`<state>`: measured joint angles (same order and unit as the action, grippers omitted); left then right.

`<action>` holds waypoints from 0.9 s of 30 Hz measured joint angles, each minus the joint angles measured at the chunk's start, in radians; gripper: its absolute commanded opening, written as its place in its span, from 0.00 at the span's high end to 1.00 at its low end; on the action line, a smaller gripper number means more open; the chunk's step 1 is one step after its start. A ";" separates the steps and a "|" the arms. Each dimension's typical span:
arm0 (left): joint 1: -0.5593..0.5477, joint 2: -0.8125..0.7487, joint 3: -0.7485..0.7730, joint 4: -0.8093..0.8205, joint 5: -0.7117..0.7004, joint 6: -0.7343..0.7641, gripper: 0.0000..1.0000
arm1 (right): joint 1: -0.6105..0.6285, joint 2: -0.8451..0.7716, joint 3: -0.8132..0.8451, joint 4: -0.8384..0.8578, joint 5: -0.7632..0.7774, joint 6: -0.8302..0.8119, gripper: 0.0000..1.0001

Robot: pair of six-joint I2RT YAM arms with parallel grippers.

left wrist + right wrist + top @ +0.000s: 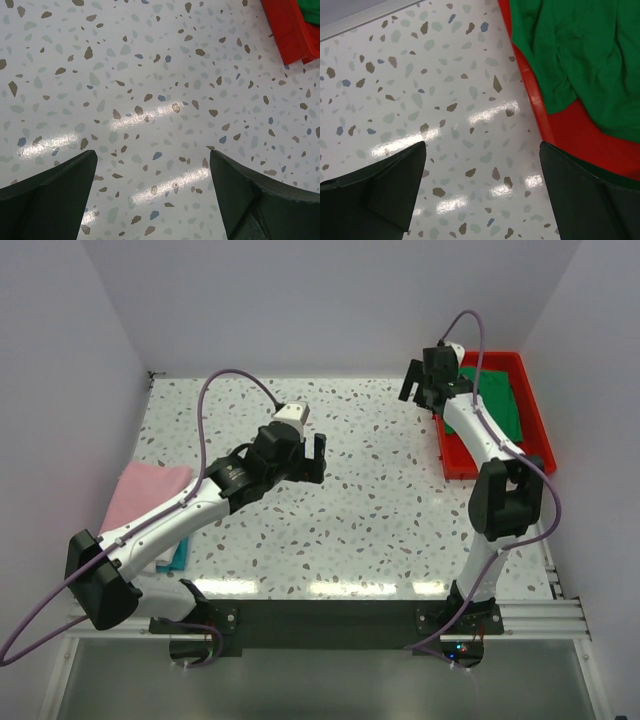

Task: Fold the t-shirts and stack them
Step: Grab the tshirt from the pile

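The bright green t-shirt (497, 405) lies crumpled in the red tray (455, 462) at the back right; it also shows in the right wrist view (580, 55). The pink t-shirt (142, 495) lies folded at the table's left edge. I cannot make out a red t-shirt. My right gripper (420, 390) (482, 150) is open and empty, above the table just left of the tray's (535, 107) left rim. My left gripper (318, 455) (152, 165) is open and empty over the middle of the table.
A teal cloth edge (180, 555) shows beside the pink shirt, partly under my left arm. The tray's corner (285, 30) shows at the top right of the left wrist view. White walls close in the table on three sides.
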<state>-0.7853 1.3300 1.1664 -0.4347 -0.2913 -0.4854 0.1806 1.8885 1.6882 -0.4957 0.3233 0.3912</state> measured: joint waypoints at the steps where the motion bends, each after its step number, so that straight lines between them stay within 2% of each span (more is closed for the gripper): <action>1: 0.001 0.000 0.000 0.000 0.000 0.000 0.00 | -0.013 0.006 0.002 0.002 0.001 0.000 0.01; 15: 0.016 0.002 0.000 -0.007 0.000 0.000 0.00 | -0.247 0.232 0.100 0.009 0.053 0.053 0.03; 21: 0.029 0.002 -0.003 -0.010 0.000 0.000 0.00 | -0.319 0.333 0.134 0.006 0.053 0.097 0.16; 24: 0.032 0.002 -0.003 -0.010 0.000 0.000 0.00 | -0.328 0.361 0.134 0.006 0.053 0.110 0.26; 27: 0.033 0.002 -0.003 -0.010 0.000 0.000 0.00 | -0.325 0.381 0.137 0.007 0.053 0.115 0.42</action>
<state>-0.7525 1.3323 1.1629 -0.4446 -0.2909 -0.4858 -0.1440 2.2692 1.8252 -0.4885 0.3759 0.5064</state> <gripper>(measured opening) 0.997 0.661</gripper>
